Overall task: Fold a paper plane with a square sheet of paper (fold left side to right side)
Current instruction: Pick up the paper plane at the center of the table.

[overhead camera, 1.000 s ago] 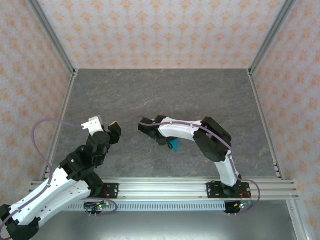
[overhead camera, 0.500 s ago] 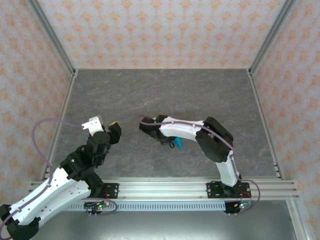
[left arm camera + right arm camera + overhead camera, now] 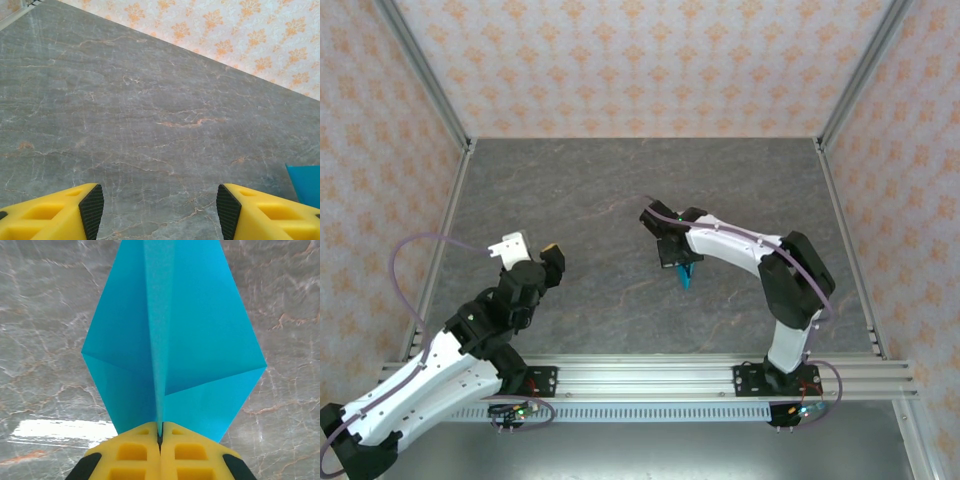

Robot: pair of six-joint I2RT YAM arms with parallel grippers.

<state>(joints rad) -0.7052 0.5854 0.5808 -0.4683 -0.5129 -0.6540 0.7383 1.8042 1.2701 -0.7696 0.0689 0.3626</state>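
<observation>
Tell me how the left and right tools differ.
The left tool stands open, fingers far apart; the right tool is shut, fingers pressed together. The left tool holds nothing; the right tool pinches the blue paper plane at its centre fold. Both have yellow fingers.

Mid table (image 3: 570,200) (in right jaws): paper plane (image 3: 170,340); left gripper (image 3: 530,250) leftward.

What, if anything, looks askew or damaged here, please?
Nothing stands out. The paper plane looks cleanly creased and untorn, pinched along its centre fold by the right gripper; the left gripper is open above the table.
</observation>
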